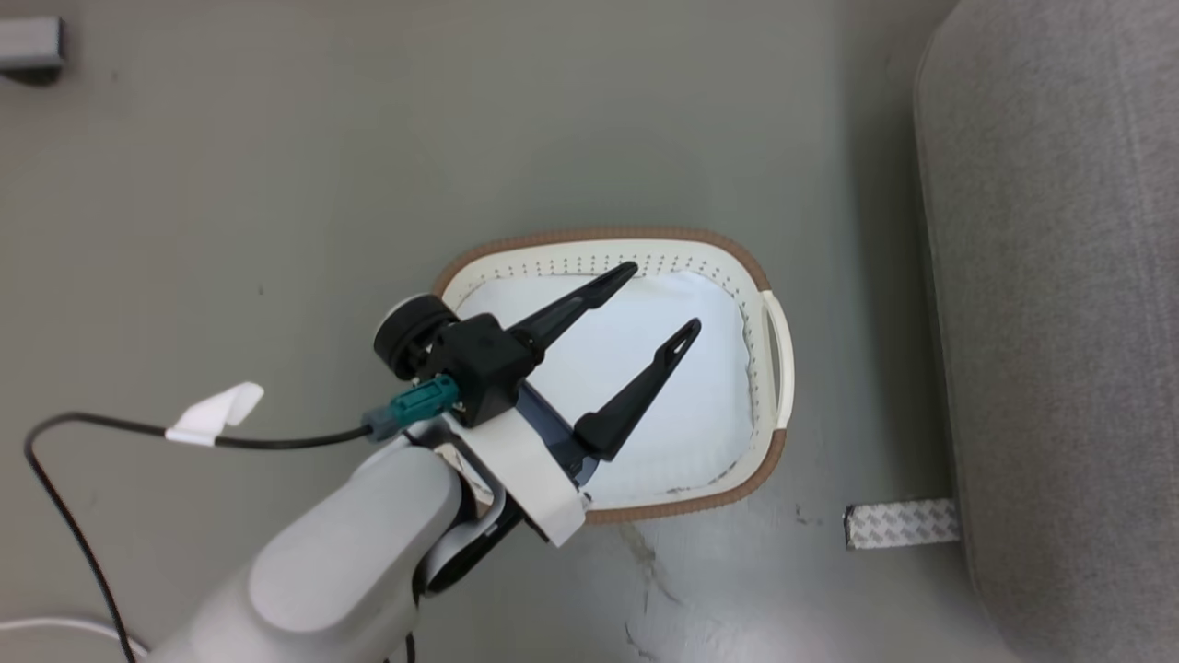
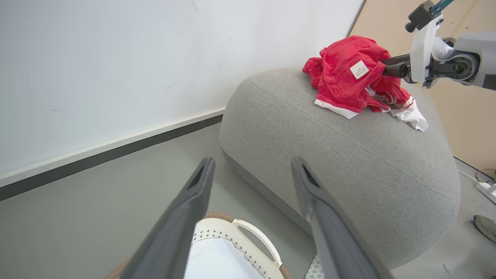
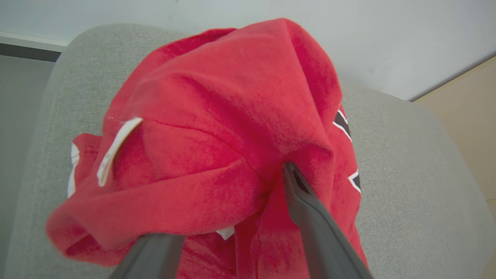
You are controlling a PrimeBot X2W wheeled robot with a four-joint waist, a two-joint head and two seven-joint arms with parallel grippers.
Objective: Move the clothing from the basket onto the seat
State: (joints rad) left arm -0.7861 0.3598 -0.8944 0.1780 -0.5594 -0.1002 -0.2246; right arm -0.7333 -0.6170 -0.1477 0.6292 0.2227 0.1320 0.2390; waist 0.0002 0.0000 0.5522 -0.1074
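The clothing [image 2: 345, 81], a crumpled red heap with white trim and a small white label, lies on top of the seat [image 2: 329, 155], near its rounded end. The right gripper [image 3: 221, 205] sits in the pile with its fingers spread apart. Red fabric drapes over one finger and bunches against the other. The release looks done, so the job now is a clean exit: draw the fingers straight back along their own line, then lift, so no fold snags and slides off the curved cushion. Beside the seat, on the floor, the basket [image 1: 608, 238] shows a bare white bottom, with the left gripper [image 1: 661, 297] held spread above it.
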